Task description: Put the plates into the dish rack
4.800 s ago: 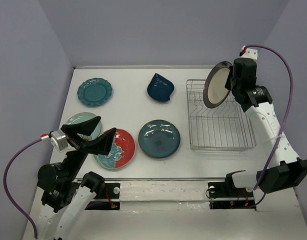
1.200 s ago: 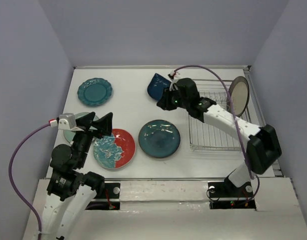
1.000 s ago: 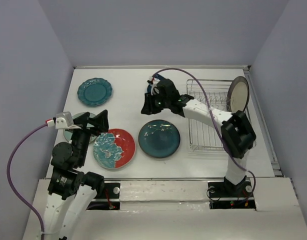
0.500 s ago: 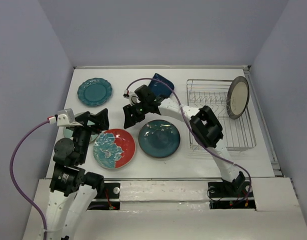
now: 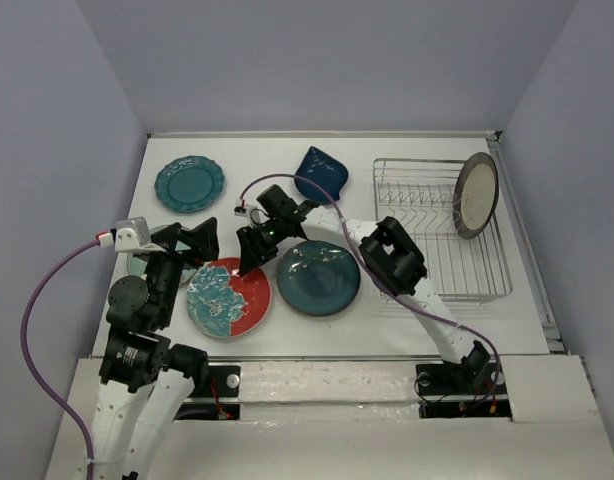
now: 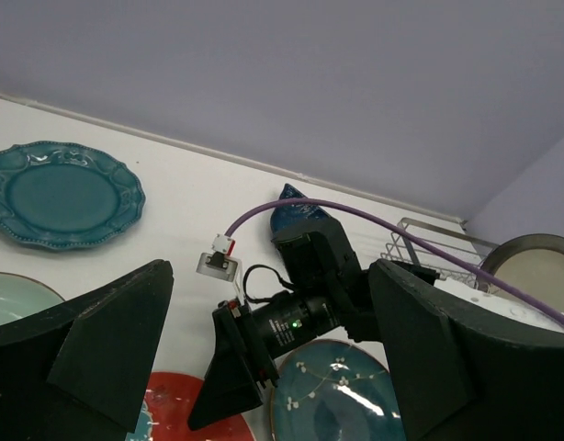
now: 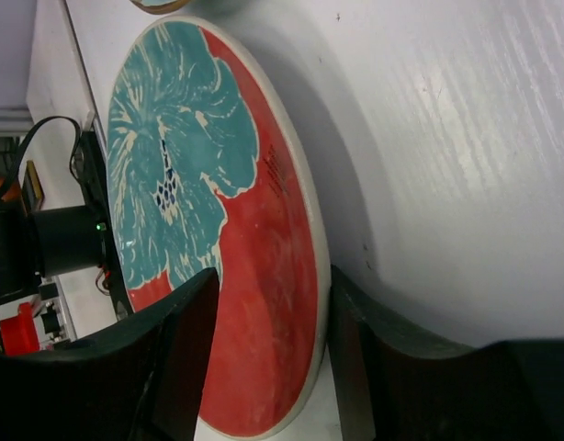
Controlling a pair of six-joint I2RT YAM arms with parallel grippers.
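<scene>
The red-and-light-blue plate [image 5: 225, 298] lies flat at the front left. My right gripper [image 5: 250, 258] is open at its right rim. In the right wrist view [image 7: 268, 367] one finger is over the plate [image 7: 218, 220] and the other is outside the rim. My left gripper [image 5: 190, 243] is open and empty above the pale mint plate [image 5: 137, 268], which it mostly hides. The cream plate with dark rim [image 5: 477, 195] stands on edge at the right end of the dish rack [image 5: 427, 250]. The glossy dark teal plate [image 5: 320, 280], the scalloped teal plate [image 5: 190, 184] and the dark blue leaf-shaped plate [image 5: 323, 172] lie flat.
The right arm [image 5: 387, 250] stretches leftwards across the table, over the glossy dark teal plate's far edge. The left wrist view shows the right gripper [image 6: 236, 381] low between the red plate [image 6: 172, 413] and the dark teal plate [image 6: 355, 400]. Walls close the table in.
The right arm left the cream plate standing in the rack and swung left, past the leaf plate, down to the red plate's rim. The left gripper shifted slightly.
</scene>
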